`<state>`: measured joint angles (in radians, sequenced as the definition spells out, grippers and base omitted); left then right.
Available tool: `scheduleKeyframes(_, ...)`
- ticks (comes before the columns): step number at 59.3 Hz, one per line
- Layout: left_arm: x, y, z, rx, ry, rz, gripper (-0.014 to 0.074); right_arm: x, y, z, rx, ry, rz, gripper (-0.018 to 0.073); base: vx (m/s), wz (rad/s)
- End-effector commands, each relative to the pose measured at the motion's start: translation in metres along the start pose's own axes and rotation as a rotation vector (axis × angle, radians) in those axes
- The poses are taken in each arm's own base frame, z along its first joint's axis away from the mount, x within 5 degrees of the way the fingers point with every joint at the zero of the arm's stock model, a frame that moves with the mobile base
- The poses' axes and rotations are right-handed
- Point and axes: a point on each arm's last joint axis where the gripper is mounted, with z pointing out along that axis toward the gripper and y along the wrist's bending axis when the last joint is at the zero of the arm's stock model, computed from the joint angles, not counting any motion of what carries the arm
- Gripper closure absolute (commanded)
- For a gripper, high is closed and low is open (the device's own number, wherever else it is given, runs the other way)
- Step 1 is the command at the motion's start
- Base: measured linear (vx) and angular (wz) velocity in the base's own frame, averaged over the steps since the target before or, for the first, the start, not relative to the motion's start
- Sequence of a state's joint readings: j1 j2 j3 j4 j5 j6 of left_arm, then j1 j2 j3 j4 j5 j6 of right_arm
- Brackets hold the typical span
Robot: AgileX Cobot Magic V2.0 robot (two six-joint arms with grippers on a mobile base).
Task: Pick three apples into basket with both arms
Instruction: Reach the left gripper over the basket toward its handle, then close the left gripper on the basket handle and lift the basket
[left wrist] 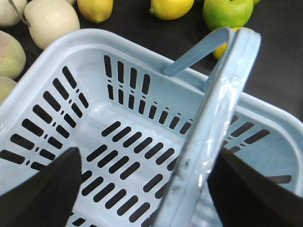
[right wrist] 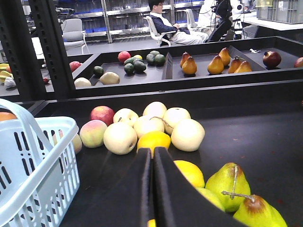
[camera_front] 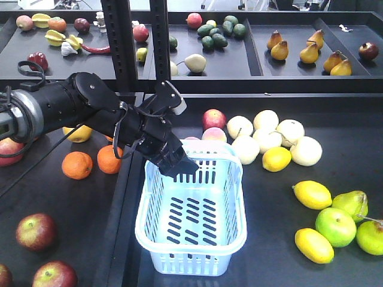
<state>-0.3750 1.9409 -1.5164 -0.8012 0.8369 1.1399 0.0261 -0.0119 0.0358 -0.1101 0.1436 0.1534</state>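
The pale blue basket [camera_front: 192,258] stands mid-table with nothing in it; its slotted floor [left wrist: 118,142] is bare. My left gripper [camera_front: 179,168] hangs over the basket's far-left rim. In the left wrist view this gripper [left wrist: 147,158] is open, and the hoop handle [left wrist: 222,104] runs up between the fingers, close to the right one. Dark red apples lie at the front left: one [camera_front: 36,231], another [camera_front: 55,276], and a third at the left edge [camera_front: 7,149]. My right gripper [right wrist: 152,151] is shut and empty, low over the table to the right of the basket [right wrist: 42,161].
Two oranges [camera_front: 78,165] lie left of the basket. A heap of pale round fruit [camera_front: 269,134] and a reddish fruit [camera_front: 213,118] lie behind it, with lemons [camera_front: 312,194], green apples [camera_front: 335,226] and pears [right wrist: 227,182] on the right. Black posts [camera_front: 122,42] and a fruit shelf stand behind.
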Motion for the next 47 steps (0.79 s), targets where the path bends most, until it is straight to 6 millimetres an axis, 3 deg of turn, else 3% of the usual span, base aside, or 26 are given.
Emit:
scheduleKeyframes(1, -0.025, -0.007, -0.023, -0.038, -0.103, 0.017, 0.0107, -0.005, 0.001, 0.001, -0.003, -0.06, -0.024, 0.0564, 0.0, 0.0)
scheduleKeyframes(9, -0.026, -0.008, -0.024, -0.037, -0.105, 0.019, 0.0234, -0.005, 0.001, 0.001, -0.003, -0.06, -0.024, 0.0564, 0.0, 0.0)
scheduleKeyframes(23, -0.031, -0.015, -0.036, -0.028, -0.12, 0.034, 0.0605, -0.005, 0.001, 0.001, -0.003, -0.06, -0.024, 0.0564, 0.0, 0.0)
scheduleKeyframes(35, -0.041, -0.028, -0.059, -0.019, -0.153, 0.063, 0.0604, -0.005, 0.001, 0.001, -0.003, -0.06, -0.024, 0.0564, 0.0, 0.0)
scheduleKeyframes(47, -0.058, -0.056, -0.099, 0.049, -0.253, 0.001, 0.0604, -0.005, 0.001, 0.001, -0.003, -0.06, -0.024, 0.0564, 0.0, 0.0)
